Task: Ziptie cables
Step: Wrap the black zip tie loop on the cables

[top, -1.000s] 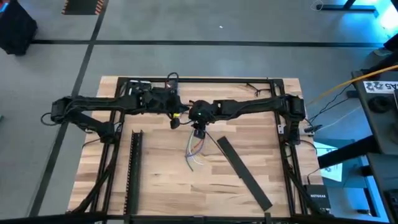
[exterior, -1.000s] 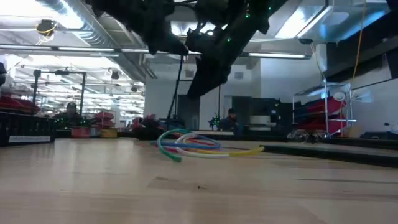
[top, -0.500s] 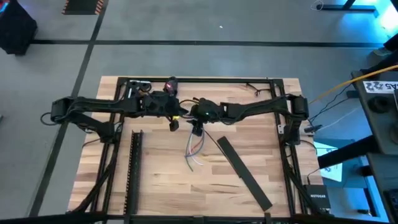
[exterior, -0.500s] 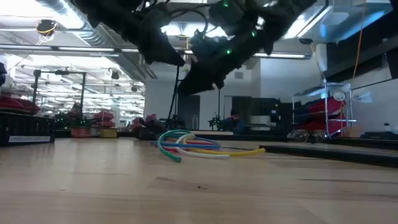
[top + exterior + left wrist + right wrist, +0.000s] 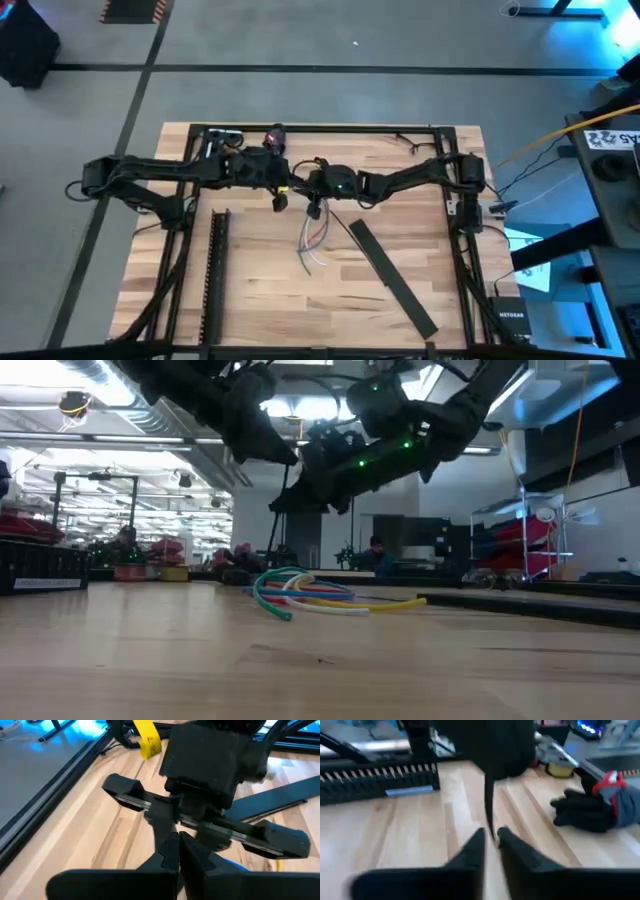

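While both grippers are held raised over the table's (image 5: 250, 300) far-centre area, the cables (image 5: 313, 243) are seen lying loose on the wood at about 6 o'clock from them, touched by neither. In the low view the cables (image 5: 310, 593) rest flat in a curled bundle, well below both arms.

Left gripper (image 5: 281, 192): fingers (image 5: 170, 854) are seen pressed together in the left wrist view; whether anything is pinched cannot be told. Right gripper (image 5: 316, 205): its fingers (image 5: 479, 845) are nearly closed, with a thin dark strip (image 5: 489, 802) seen standing in the narrow gap; a firm clamp cannot be confirmed.

A slotted black rail (image 5: 213, 270) lies at 7 o'clock from the cables, a flat black bar (image 5: 392, 277) at 4 o'clock.

Writing: a yellow tag (image 5: 147, 739) is seen, text not legible.
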